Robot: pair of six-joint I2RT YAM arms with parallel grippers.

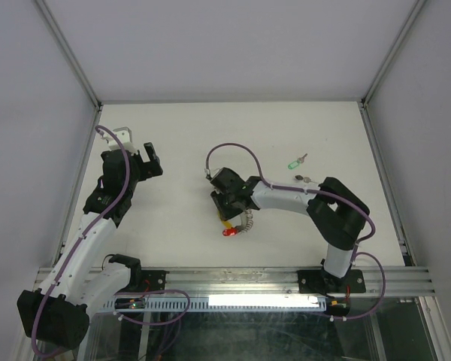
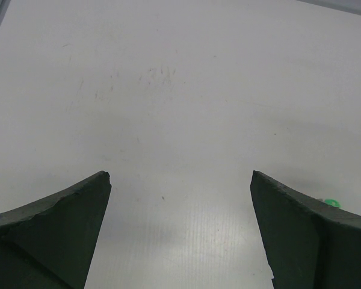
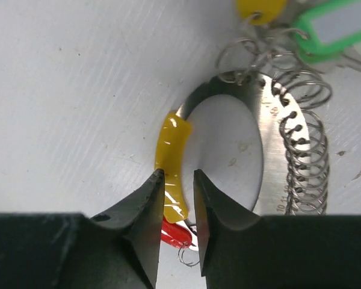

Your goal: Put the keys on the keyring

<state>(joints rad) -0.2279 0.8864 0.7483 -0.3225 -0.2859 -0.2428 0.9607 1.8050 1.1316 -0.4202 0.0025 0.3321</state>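
I've got the right gripper (image 3: 177,180) down on the keyring (image 3: 271,138), front-ctr of the counter (image 1: 180,135). The jaws are nearly closed and straddle the yellow sleeve (image 3: 171,153) on the ring's rim. One finger touches the sleeve, but I can't tell if it's truly clamped.

The ring lies flat w/ its opening facing up. The wire coil (image 3: 307,162) runs along one side, long axis pointing straight away from the gripper in the wrist view. The sleeve runs the same way, slightly curved. A red tag (image 3: 175,233) shows between the fingertips, below the sleeve.

At the ring's far end a green tag (image 3: 325,30) and a yellow tag (image 3: 262,7) are bunched w/ small split rings (image 3: 253,51). I can't tell if they're threaded on.

In the top view a loose green-tagged key (image 1: 294,162) lies well apart, further back & to the right. Its tag end is toward the left and its blade points right and away.

The left gripper (image 2: 180,177) is spread wide w/ nothing in it, hovering over the counter's left side.
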